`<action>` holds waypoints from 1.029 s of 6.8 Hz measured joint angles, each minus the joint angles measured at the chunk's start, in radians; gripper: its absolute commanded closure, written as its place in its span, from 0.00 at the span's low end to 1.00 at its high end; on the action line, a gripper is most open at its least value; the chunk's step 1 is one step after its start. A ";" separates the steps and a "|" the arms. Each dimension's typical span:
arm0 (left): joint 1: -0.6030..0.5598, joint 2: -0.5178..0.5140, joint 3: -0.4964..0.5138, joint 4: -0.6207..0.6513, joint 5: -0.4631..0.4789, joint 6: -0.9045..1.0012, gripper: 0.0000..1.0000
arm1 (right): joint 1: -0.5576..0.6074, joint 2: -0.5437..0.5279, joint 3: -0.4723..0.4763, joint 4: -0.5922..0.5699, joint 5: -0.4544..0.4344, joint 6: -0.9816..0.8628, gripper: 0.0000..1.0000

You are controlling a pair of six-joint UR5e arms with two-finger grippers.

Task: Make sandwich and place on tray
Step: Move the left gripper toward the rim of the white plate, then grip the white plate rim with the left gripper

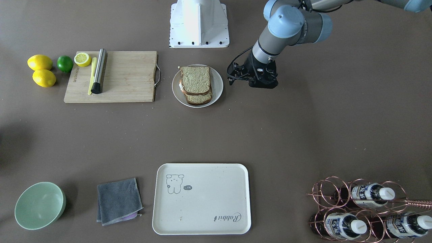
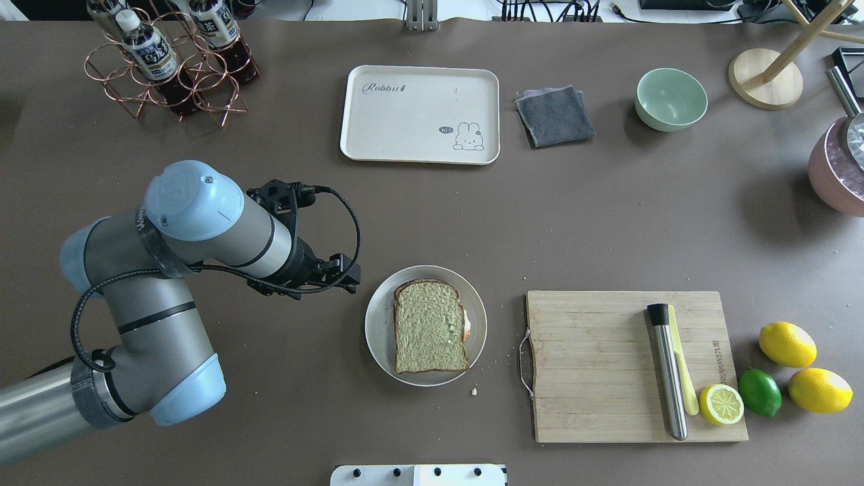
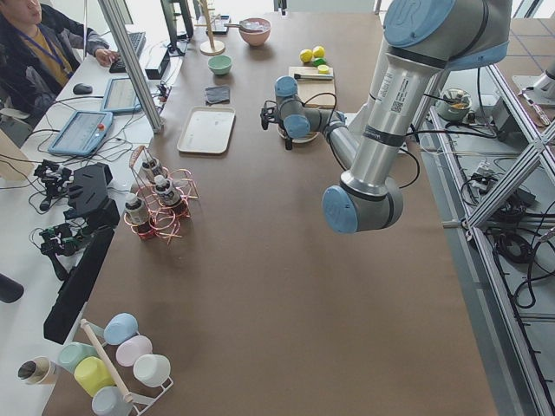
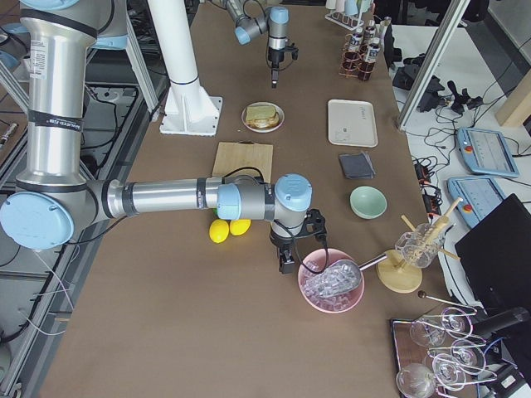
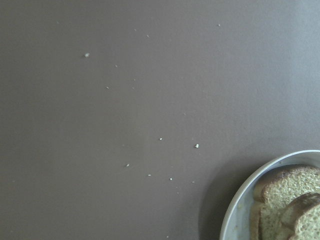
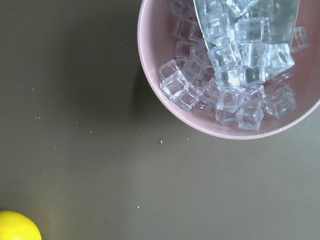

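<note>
Across the brown desk from the large cream rectangular tray, the small round white plate holds the soft, light wholegrain-bread sandwich, best lifted, I judge, by the stiff rim beside my left claw, whose jaws I cannot tell open from closed.

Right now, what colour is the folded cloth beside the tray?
The cloth is dark grey; the exterior front-facing view shows it best.

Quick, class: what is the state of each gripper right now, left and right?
Left gripper: beside the plate, open or shut cannot be told.
Right gripper: by the ice bowl, cannot be told.
</note>
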 measured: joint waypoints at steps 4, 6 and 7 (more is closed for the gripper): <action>0.091 -0.020 0.098 -0.153 0.074 -0.068 0.50 | 0.007 -0.060 0.044 -0.002 0.002 -0.004 0.00; 0.110 -0.023 0.097 -0.159 0.091 -0.094 0.76 | 0.007 -0.066 0.044 -0.002 0.001 -0.005 0.00; 0.117 -0.024 0.096 -0.160 0.098 -0.103 0.95 | 0.007 -0.071 0.044 -0.002 0.001 -0.007 0.00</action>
